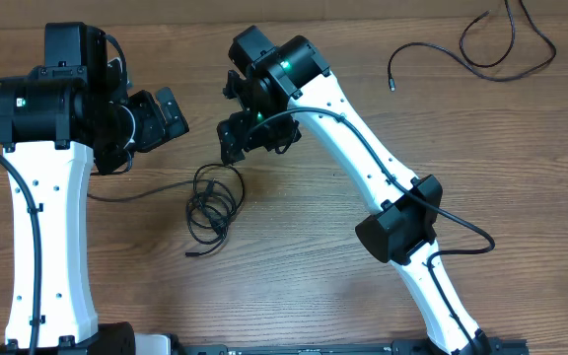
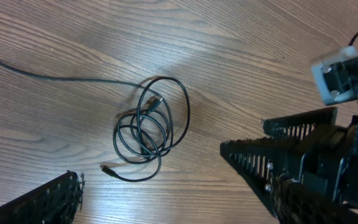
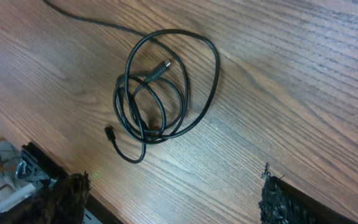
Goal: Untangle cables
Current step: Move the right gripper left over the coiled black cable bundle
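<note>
1. Left gripper (image 1: 161,116): my jaws stand wide apart. In the left wrist view one finger (image 2: 48,202) sits at 7 o'clock and the other at 4 o'clock, with nothing clamped between them and neither touching a wire.

2. Right gripper (image 1: 237,140): my jaws are also spread. The right wrist view shows one finger (image 3: 64,196) at 7 o'clock and the other at 5 o'clock, with bare wood between them. Nothing is held.

3. The tangle (image 1: 212,202): black cables lie coiled in overlapping loops flat on the table (image 1: 521,177), near the overhead view's centre. It lies at 7 o'clock from my right gripper and at 5 o'clock from my left gripper, apart from both.

4. Loose strand (image 2: 55,78): one wire leaves the tangle toward 9 o'clock in the overhead view and passes under my left arm.

5. Plug tips: one plug tip (image 3: 109,132) lies just outside the loops at 8 o'clock in the right wrist view, on a short curved tail. A second plug (image 3: 165,65) rests inside the loops, near their 12 o'clock side.

6. Separate cable (image 1: 481,49): a further thin wire lies at 1 o'clock on the table, well apart from the tangle. Its free end (image 1: 392,84) points toward 6 o'clock, and its far part runs off the top edge.
</note>
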`<act>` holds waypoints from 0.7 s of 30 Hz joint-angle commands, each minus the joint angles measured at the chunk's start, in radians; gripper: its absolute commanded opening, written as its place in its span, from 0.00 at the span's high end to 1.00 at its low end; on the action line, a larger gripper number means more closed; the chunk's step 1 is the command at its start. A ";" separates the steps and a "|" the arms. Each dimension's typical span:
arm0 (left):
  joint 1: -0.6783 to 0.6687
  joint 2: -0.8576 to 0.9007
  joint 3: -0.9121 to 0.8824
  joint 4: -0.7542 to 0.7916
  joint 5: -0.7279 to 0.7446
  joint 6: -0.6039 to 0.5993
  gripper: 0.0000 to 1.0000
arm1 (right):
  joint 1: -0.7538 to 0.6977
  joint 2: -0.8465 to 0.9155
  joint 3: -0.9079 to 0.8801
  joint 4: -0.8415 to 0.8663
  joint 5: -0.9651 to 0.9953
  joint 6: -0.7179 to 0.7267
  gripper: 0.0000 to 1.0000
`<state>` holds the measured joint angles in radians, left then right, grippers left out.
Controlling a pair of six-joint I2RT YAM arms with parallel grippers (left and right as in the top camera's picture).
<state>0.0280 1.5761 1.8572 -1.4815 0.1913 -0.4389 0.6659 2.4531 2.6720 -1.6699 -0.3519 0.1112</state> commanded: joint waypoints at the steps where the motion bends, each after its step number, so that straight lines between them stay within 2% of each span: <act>1: -0.003 0.008 -0.003 0.001 0.008 -0.011 0.00 | 0.012 -0.003 -0.003 0.001 -0.005 0.031 0.10; 7: -0.003 0.008 -0.003 0.005 0.009 -0.013 0.00 | 0.014 -0.003 -0.003 0.033 0.003 0.079 0.00; 13: -0.003 0.008 -0.003 0.019 0.016 -0.015 0.00 | 0.014 -0.003 -0.003 0.074 0.044 0.137 0.00; 18: -0.003 0.008 -0.003 -0.048 0.158 -0.037 0.00 | 0.014 -0.003 -0.003 0.102 0.044 0.148 0.00; 21: -0.004 0.008 -0.003 -0.048 0.163 -0.012 0.00 | 0.014 -0.003 -0.003 0.095 0.045 0.148 0.00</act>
<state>0.0280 1.5761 1.8572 -1.5291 0.2962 -0.4507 0.6750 2.4531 2.6720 -1.5719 -0.3172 0.2424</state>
